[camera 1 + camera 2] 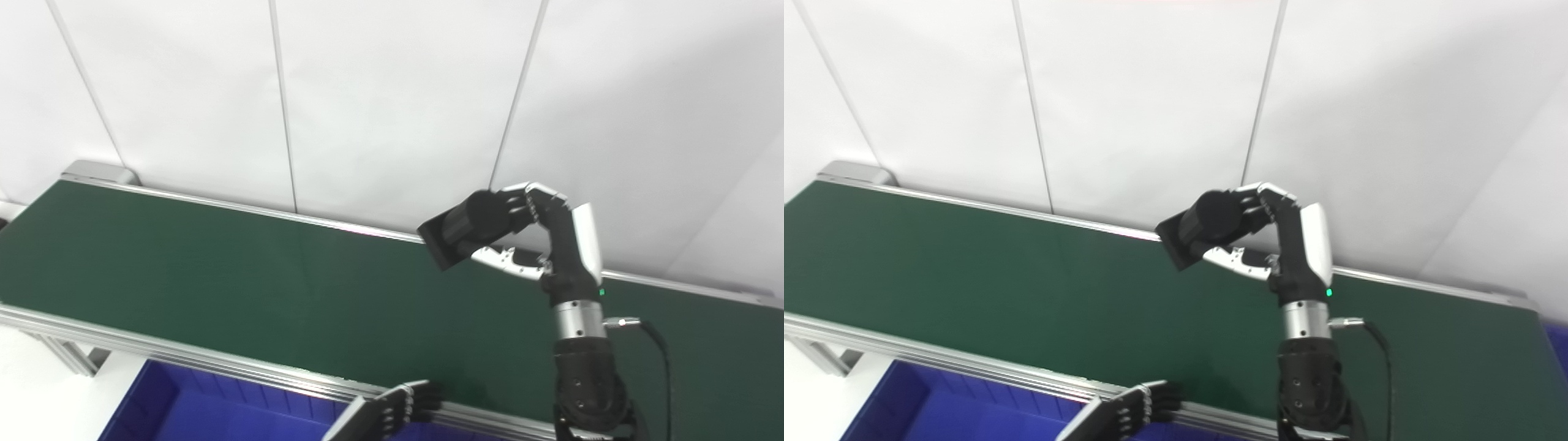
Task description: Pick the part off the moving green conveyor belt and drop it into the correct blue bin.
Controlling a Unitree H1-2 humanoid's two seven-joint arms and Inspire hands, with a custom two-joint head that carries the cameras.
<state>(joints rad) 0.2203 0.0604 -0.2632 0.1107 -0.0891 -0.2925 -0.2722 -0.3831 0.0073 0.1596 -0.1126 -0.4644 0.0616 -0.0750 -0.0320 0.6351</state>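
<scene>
Now part [460,236] in R hand [539,236], above belt [245,275].

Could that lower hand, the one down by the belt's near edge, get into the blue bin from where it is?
Probably yes. The left hand sits at the belt's near rail, right above the blue bin, with nothing visible between them. The right hand holds the black part up, well away.
</scene>
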